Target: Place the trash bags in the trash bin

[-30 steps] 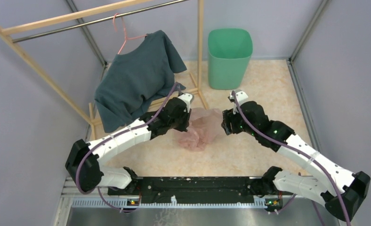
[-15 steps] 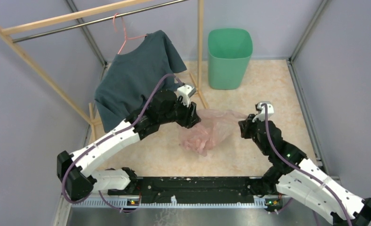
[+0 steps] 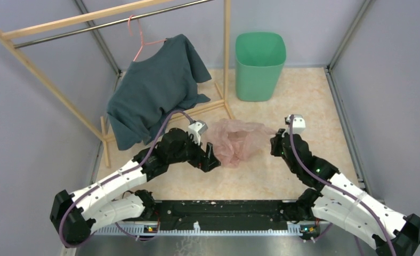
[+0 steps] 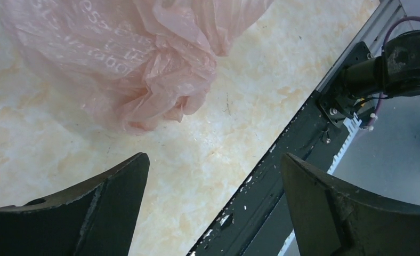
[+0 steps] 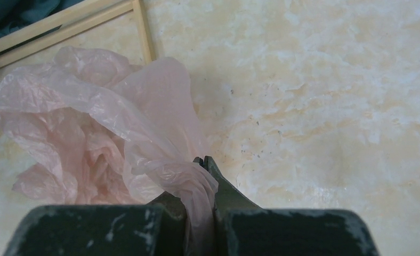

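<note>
The bag (image 3: pixel 239 140) lies crumpled on the floor (image 3: pixel 309 101) between both arms, well apart from the bin (image 3: pixel 260 65) at the back. The right gripper (image 5: pixel 203 162) is pinched tight on a twist of its film. The left gripper (image 4: pixel 213 160) hangs just beside the bag, jaws wide apart, holding nothing. A shirt (image 3: pixel 154 90) drapes on the rack (image 3: pixel 226 53).

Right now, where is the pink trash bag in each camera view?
Top external: pink trash bag near the picture's centre.
Left wrist: upper left, beyond the open left gripper.
Right wrist: left half, a fold pinched in the right gripper.
Shared landmark: the marbled beige surface.
</note>
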You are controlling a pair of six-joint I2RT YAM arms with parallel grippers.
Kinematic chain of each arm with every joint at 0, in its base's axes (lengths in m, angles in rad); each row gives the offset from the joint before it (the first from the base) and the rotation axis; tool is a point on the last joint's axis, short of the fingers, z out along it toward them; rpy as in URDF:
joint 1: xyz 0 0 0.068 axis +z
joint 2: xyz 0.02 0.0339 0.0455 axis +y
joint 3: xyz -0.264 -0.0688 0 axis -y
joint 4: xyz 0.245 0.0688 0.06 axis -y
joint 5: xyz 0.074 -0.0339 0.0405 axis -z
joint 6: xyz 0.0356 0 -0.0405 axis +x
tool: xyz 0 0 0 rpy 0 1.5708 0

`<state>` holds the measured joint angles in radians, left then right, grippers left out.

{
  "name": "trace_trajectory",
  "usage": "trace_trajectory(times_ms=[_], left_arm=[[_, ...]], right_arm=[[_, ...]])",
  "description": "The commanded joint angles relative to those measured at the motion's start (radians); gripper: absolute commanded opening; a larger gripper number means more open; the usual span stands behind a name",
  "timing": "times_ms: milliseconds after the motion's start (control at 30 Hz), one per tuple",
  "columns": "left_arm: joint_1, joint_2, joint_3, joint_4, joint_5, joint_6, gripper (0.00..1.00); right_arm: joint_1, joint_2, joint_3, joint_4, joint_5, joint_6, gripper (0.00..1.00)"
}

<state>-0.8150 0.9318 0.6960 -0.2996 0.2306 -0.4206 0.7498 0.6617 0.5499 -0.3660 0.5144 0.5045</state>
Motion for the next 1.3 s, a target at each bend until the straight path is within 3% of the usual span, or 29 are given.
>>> trace_trajectory(times_ms=[0,233,400,633,833,1067,1167,1267], left_arm=[[-0.001,0.035,-0.053,0.169,0.060,-0.009,0.99],[-0.001,0.211,0.058,0.097,-0.127,0.083,0.99],[0.004,0.318,0.069,0.146,-0.082,0.139,0.98],[0.010,0.422,0.088,0.157,-0.103,0.117,0.63],[0.009,0.415,0.092,0.109,-0.107,0.082,0.25],[0.010,0.253,0.096,0.004,-0.204,-0.030,0.20],[0.012,0.222,0.223,-0.071,-0.263,-0.051,0.14],[0.017,0.277,0.596,-0.245,-0.263,0.033,0.13]], right_arm=[[0.000,0.032,0.048,0.007,-0.039,-0.022,0.00],[-0.007,0.026,0.057,0.001,-0.073,-0.027,0.00],[-0.013,0.024,0.049,0.005,-0.093,-0.044,0.00],[-0.023,0.020,0.029,0.017,-0.109,-0.053,0.00],[-0.029,0.010,0.014,0.006,-0.106,-0.049,0.00],[-0.037,0.020,0.001,-0.011,-0.082,0.004,0.00],[-0.069,0.093,0.117,-0.017,-0.087,-0.041,0.00],[-0.131,0.201,0.425,-0.116,-0.109,-0.151,0.00]])
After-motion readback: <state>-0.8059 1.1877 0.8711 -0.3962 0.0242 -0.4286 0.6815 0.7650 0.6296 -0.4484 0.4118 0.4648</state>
